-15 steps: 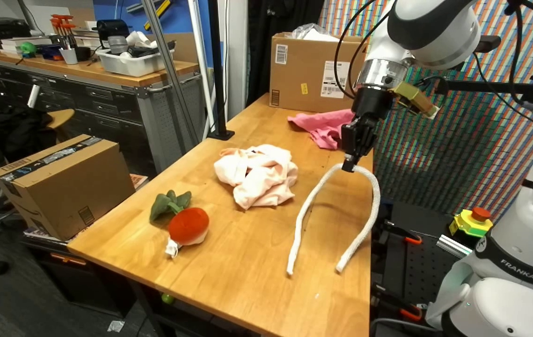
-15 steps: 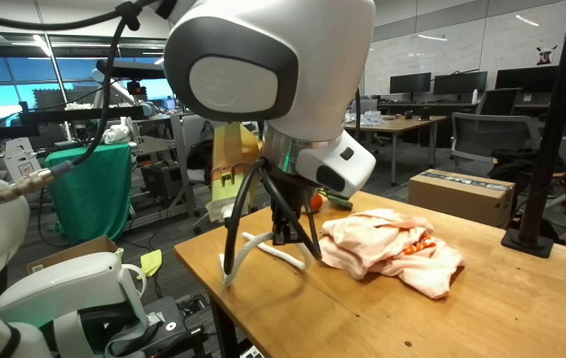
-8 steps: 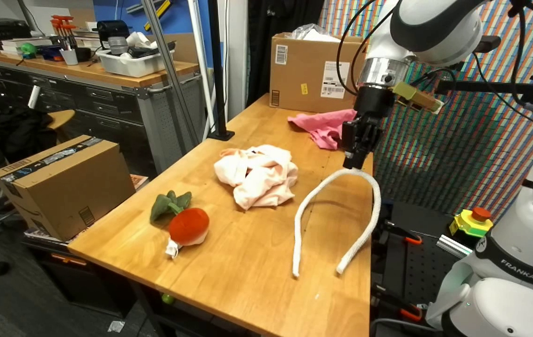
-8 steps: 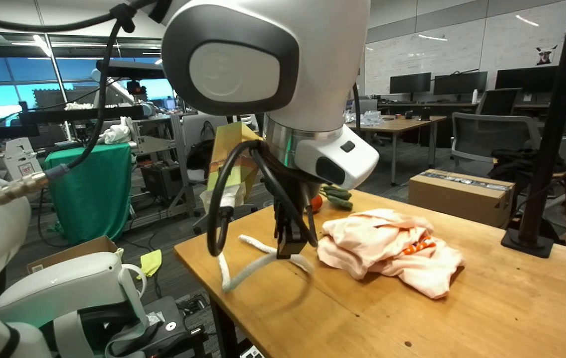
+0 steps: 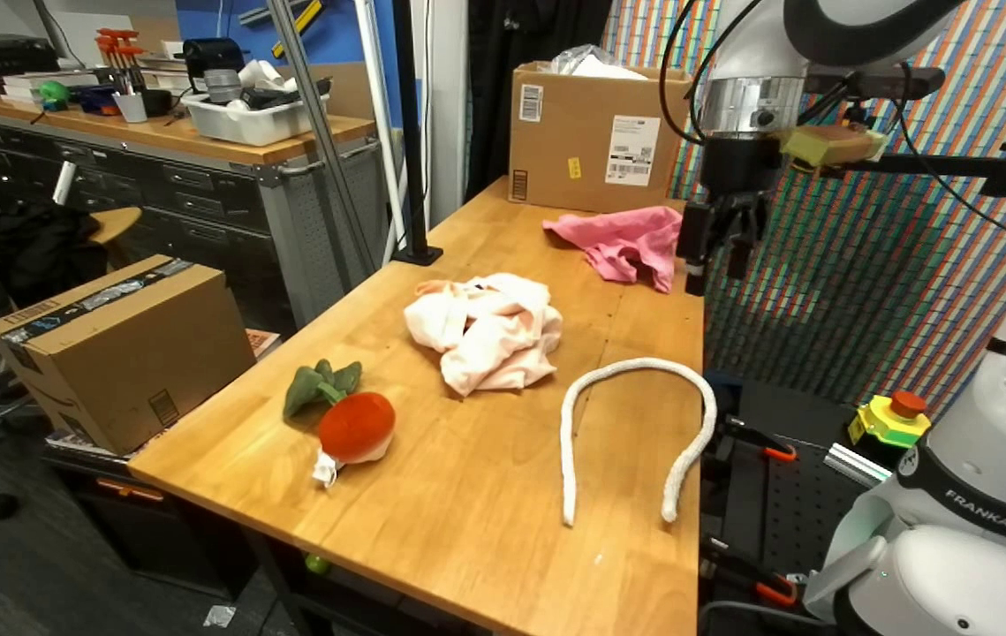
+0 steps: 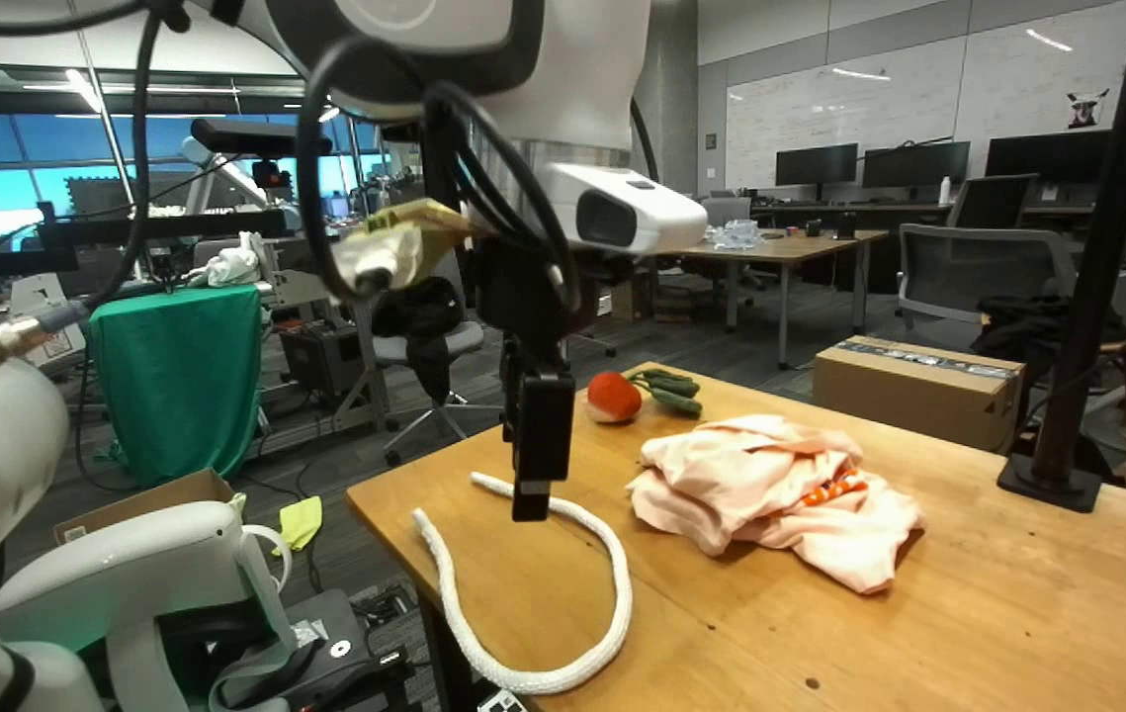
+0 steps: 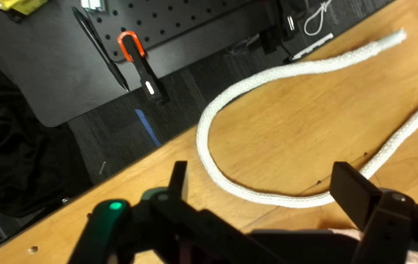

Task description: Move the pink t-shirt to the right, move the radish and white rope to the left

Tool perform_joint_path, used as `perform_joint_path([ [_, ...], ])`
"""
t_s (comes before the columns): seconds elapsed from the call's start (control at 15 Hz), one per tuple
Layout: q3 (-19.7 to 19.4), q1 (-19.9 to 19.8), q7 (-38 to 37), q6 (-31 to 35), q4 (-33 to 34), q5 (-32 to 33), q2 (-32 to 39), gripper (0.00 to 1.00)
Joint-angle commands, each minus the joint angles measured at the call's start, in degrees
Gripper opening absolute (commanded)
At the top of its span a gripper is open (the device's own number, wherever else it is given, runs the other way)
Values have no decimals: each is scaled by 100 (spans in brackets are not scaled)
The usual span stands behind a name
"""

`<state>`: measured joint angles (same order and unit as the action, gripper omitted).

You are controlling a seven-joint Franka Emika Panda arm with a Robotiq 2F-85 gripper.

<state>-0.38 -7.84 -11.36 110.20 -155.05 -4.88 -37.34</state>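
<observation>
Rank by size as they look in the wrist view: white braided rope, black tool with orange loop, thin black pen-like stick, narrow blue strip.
Largest to smallest:
1. White rope
2. Black tool and black stick: not ranked; the stick looks longer, the tool wider
3. Blue strip

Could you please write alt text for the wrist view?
A white rope lies in a U-shaped curve on a wooden table, one side bulging past its edge. Two black fingers stand open and empty at the bottom.

Rough woven rope (image 7: 202, 135), smooth wooden table (image 5: 467, 495), matt pale-pink cloth (image 5: 507, 336), matt radish (image 5: 357, 427), cardboard box (image 5: 586, 132)
</observation>
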Motion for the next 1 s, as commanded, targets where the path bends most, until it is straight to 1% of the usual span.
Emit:
perform_joint_path([
  [0.0,175,102,45,-1145,529,435,-452,100],
  [0.2,199,209,262,-1519,772,670,-1020,100],
  [0.4,179,360,600,-1532,770,928,-1838,100],
  [0.67,-44,643,1290,-1632,683,984,-2864,100],
  [0.73,102,496,934,-1565,796,911,-2274,100],
  [0.8,84,522,970,-1605,775,908,-2466,100],
  [0.93,83,523,965,-1626,727,907,-2514,100],
])
